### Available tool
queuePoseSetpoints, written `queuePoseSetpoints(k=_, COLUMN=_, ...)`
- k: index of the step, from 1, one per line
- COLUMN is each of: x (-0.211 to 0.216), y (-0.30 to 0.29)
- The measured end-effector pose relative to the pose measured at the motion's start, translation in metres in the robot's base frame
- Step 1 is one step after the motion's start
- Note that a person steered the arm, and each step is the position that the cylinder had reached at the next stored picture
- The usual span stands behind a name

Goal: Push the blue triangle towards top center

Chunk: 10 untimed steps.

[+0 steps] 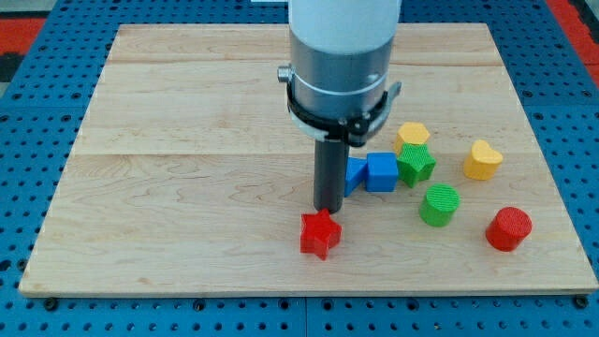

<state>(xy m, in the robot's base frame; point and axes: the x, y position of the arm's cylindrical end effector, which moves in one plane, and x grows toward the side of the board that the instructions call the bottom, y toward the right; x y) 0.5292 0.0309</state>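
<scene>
The blue triangle (355, 174) lies right of the board's middle, partly hidden behind my rod. It touches a blue cube (381, 172) on its right. My tip (327, 208) sits just left of and slightly below the blue triangle, close to it; I cannot tell if it touches. A red star (320, 234) lies directly below my tip, nearly against it.
A green star (416, 164) touches the blue cube's right side, with a yellow hexagon (413, 136) above it. A yellow heart (483, 160), a green cylinder (439, 205) and a red cylinder (508, 229) lie at the view's right. The wooden board (187, 168) rests on a blue pegboard.
</scene>
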Motion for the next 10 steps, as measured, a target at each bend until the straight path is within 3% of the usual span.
queuePoseSetpoints(k=1, x=0.000, y=0.022)
queuePoseSetpoints(k=2, x=-0.039, y=0.012)
queuePoseSetpoints(k=3, x=-0.090, y=-0.047)
queuePoseSetpoints(k=4, x=-0.105, y=-0.081)
queuePoseSetpoints(k=6, x=-0.030, y=-0.073)
queuePoseSetpoints(k=7, x=-0.014, y=-0.039)
queuePoseSetpoints(k=9, x=-0.015, y=0.016)
queuePoseSetpoints(k=10, x=-0.040, y=0.031)
